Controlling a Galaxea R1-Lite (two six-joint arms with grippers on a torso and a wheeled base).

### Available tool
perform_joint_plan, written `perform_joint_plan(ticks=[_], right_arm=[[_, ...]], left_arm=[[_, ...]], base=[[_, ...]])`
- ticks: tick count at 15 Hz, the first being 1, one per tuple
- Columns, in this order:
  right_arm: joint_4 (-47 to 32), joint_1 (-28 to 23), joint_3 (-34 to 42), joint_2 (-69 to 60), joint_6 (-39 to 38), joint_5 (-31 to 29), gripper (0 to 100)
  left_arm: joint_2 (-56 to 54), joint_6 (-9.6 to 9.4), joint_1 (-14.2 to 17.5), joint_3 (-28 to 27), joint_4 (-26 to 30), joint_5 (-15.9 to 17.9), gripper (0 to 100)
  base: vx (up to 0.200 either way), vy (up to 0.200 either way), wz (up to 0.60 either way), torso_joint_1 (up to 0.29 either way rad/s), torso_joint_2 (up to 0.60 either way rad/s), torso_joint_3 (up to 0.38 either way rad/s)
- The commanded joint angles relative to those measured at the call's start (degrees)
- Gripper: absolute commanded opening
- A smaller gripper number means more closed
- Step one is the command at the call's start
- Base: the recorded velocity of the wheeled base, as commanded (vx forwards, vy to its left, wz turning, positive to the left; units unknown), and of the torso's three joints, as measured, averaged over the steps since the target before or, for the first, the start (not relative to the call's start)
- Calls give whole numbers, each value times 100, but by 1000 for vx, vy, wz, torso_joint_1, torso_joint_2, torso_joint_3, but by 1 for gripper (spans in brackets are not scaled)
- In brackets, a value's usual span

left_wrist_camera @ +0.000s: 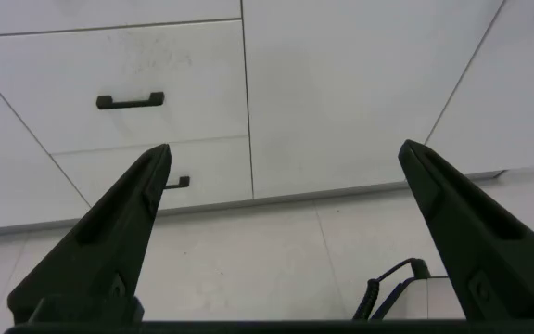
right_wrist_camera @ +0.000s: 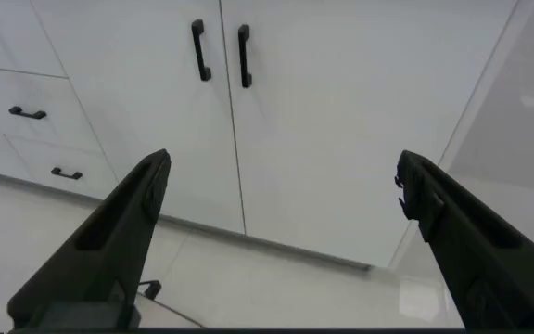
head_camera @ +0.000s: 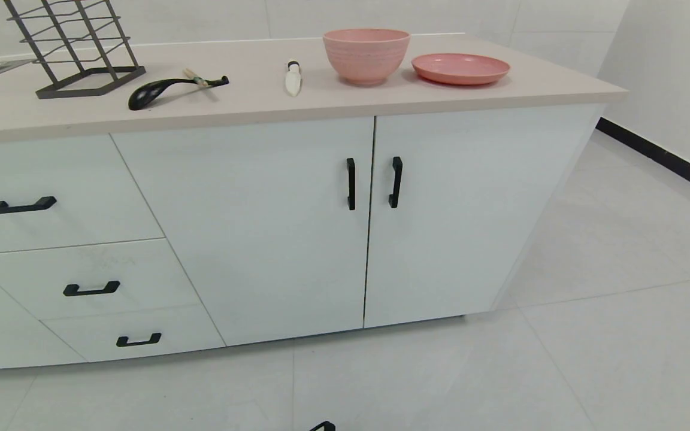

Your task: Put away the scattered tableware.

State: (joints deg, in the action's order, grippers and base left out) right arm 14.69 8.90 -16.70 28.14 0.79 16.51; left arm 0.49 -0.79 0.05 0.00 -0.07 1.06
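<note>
The worktop [head_camera: 249, 108] carries a bowl [head_camera: 366, 54] just beside a plate [head_camera: 460, 67]. The left gripper [left_wrist_camera: 286, 153] and right gripper [right_wrist_camera: 283, 160] gape empty; grabbing the bowl may shove the plate.

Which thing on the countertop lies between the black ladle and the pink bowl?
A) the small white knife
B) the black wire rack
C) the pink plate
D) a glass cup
A: the small white knife lies on the countertop between the black ladle and the pink bowl. The pink plate lies on the bowl's other side.
</note>
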Motion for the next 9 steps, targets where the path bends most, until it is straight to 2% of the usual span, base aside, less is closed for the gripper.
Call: perform_joint_plan(ticks=[1,3,5,6,8,9], right_arm=[[1370,77,-659,2179,264,28,100],[2662,86,-782,3242,492,318,100],[4270,24,-395,4112,729,881,100],[4824,-20,-114,4358,747,1188,100],[5395,-37,290,4666,949,1575,100],[5448,-37,281,4710,967,1584,100]], left_arm=[[-31,9,-5,0,-1,-1,100],[-31,35,-5,0,-10,8,100],[-31,35,4,0,-10,-1,100],[-31,35,-5,0,-10,8,100],[-31,9,4,0,-19,79,100],[-31,9,4,0,-19,96,100]], base=[[0,0,0,0,0,0],[0,0,0,0,0,0],[0,0,0,0,0,0],[0,0,0,0,0,0],[0,0,0,0,0,0],[0,0,0,0,0,0]])
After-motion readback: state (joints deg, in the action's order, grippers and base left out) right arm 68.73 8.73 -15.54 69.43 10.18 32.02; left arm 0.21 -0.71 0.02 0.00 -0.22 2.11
